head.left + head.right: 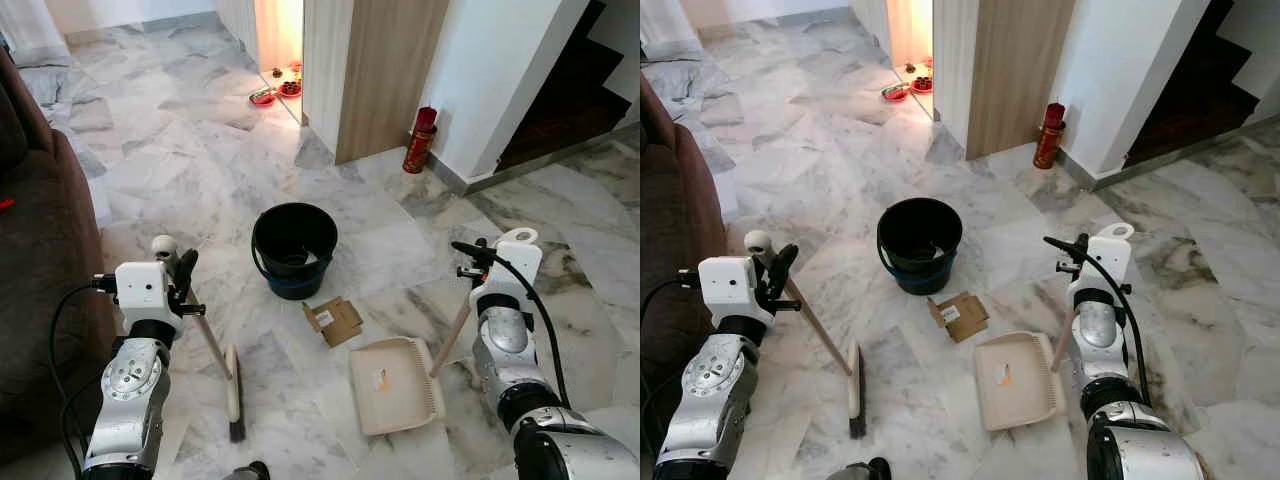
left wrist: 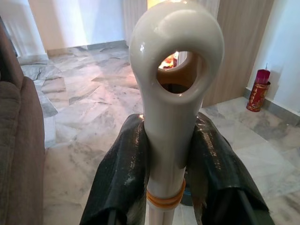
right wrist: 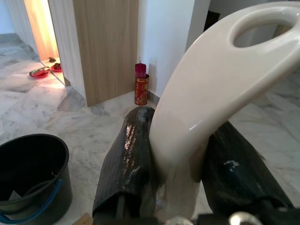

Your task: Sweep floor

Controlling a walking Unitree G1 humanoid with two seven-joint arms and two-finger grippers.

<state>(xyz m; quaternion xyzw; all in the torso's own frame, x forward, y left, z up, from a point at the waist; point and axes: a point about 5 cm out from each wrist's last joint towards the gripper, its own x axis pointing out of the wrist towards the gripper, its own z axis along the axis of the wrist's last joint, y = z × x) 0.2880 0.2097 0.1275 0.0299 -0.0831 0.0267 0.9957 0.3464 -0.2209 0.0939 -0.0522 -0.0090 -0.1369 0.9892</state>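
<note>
Wooden-handled broom [image 1: 226, 370] with cream hang-loop cap, bristles on marble floor [image 1: 190, 150], left hand [image 2: 165, 164] clamped on its handle top, cream dustpan [image 1: 395, 385] flat beside cardboard scrap [image 1: 333, 320], right hand [image 3: 180, 164] gripping its handle, black bucket [image 1: 294, 248] behind

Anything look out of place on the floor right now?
A flattened cardboard scrap lies loose on the marble between the bucket and dustpan, unswept. A small orange bit sits in the dustpan. Nothing else stands out.

arms: silver jointed metal, round caps | wrists: white boxy housings | left gripper [image 1: 183, 268]: black fingers | right gripper [image 1: 470, 250]: black fingers | cables: black, looped beside forearms
</note>
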